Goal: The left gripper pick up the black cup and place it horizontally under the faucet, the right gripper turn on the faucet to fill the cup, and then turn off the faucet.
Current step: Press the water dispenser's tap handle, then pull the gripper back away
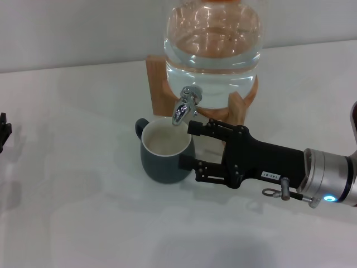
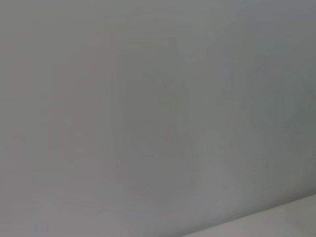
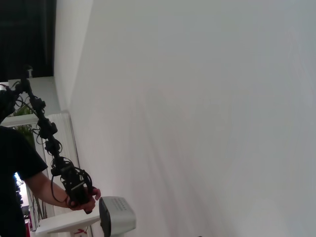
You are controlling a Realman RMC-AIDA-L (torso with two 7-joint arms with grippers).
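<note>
While the black cup (image 1: 165, 152) stands upright directly under the faucet (image 1: 186, 104) spout | right gripper (image 1: 188, 145) just beside the cup, fingers spread, one near the spout, one against the cup's wall | left gripper (image 1: 4, 131) well apart from the cup, finger state indiscernible

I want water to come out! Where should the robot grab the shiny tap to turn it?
Probably the short lever handle on top of the faucet, above the spout. The right gripper sits open just below it beside the black cup, so coming up from that right side looks easiest.
</note>
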